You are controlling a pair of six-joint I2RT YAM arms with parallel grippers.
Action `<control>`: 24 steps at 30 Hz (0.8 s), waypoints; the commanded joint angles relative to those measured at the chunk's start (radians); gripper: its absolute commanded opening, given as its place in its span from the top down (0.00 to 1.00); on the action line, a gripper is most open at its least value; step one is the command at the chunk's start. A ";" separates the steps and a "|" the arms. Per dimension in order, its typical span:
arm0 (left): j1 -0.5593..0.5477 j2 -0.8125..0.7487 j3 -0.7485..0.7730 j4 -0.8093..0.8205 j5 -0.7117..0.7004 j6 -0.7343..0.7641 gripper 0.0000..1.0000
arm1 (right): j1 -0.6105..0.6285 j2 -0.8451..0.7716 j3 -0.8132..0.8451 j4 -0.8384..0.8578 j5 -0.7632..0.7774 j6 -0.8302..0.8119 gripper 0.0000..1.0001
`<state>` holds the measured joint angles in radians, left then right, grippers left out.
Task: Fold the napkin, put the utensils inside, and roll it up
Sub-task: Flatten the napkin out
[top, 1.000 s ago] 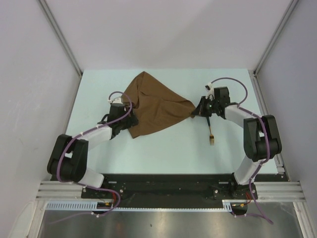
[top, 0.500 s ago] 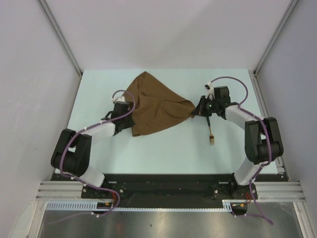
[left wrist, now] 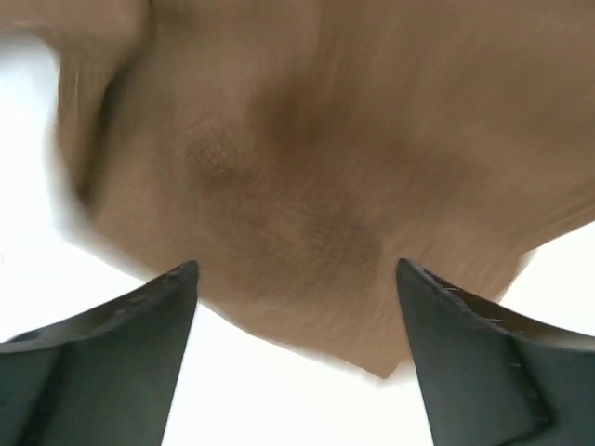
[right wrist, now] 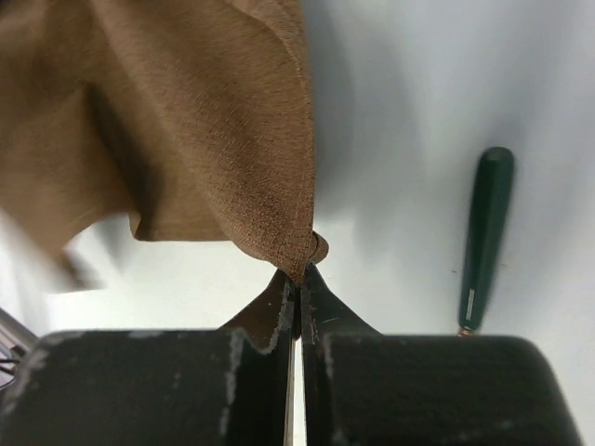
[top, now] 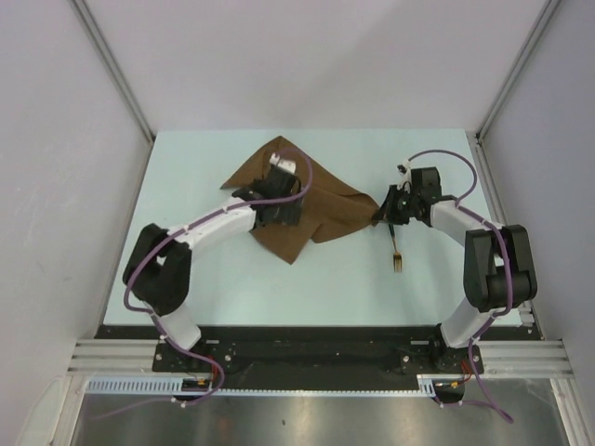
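**Brown cloth pinched at one corner, fork lying beside it**

The napkin (top: 321, 206) lay rumpled on the pale desk (top: 204, 269), in the upper middle of the top view. One point hung toward the bottom of the frame and another stretched out to the right. That right-hand corner was clamped between the closed fingers of the right gripper (top: 383, 212). In the right wrist view the cloth fanned up and leftward from the pinch in loose folds.

The fork (top: 396, 249) rested on the desk just below the right gripper, apart from the cloth. Its dark handle pointed toward the top of the frame and its gold tines toward the bottom. In the right wrist view only the green-dark handle showed, at the right.

The left gripper (top: 279, 190) sat over the upper-left part of the napkin. Its fingers stood wide apart in the left wrist view, gripping nothing, with blurred brown cloth filling the space beyond them — whether they touched the fabric could not be told.
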<state>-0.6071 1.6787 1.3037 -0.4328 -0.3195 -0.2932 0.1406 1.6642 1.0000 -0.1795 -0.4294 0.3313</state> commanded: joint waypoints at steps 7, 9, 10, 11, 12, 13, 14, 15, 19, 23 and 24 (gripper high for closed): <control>0.102 -0.378 -0.549 0.293 0.191 -0.214 0.17 | -0.009 0.009 -0.008 -0.009 0.021 -0.018 1.00; 0.118 -0.387 -0.631 0.367 0.243 -0.265 0.22 | -0.009 0.006 -0.009 -0.012 0.018 -0.020 1.00; 0.118 -0.379 -0.652 0.391 0.273 -0.279 0.22 | -0.010 0.003 -0.009 -0.014 0.018 -0.021 1.00; 0.116 -0.361 -0.667 0.428 0.351 -0.293 0.22 | -0.010 -0.001 -0.011 -0.014 0.020 -0.024 1.00; 0.112 -0.325 -0.687 0.468 0.384 -0.319 0.24 | -0.010 -0.003 -0.014 -0.014 0.020 -0.025 1.00; 0.107 -0.300 -0.695 0.495 0.410 -0.333 0.25 | -0.010 -0.006 -0.015 -0.012 0.020 -0.023 1.00; 0.086 -0.281 -0.696 0.532 0.422 -0.342 0.26 | -0.012 -0.006 -0.017 -0.008 0.017 -0.025 1.00; 0.075 -0.245 -0.690 0.546 0.422 -0.357 0.28 | -0.010 -0.006 -0.017 -0.006 0.011 -0.020 1.00; 0.044 -0.185 -0.669 0.591 0.427 -0.405 0.31 | -0.009 -0.015 -0.017 -0.003 0.001 -0.018 1.00; 0.012 -0.131 -0.638 0.569 0.404 -0.429 0.31 | -0.007 -0.026 -0.024 0.005 -0.008 -0.015 1.00; 0.006 -0.119 -0.618 0.556 0.392 -0.435 0.32 | -0.007 -0.027 -0.024 0.008 -0.015 -0.012 1.00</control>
<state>-0.5743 1.5124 0.6308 0.1081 0.0643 -0.6670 0.1341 1.6726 0.9833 -0.1886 -0.4194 0.3202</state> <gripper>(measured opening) 0.688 0.018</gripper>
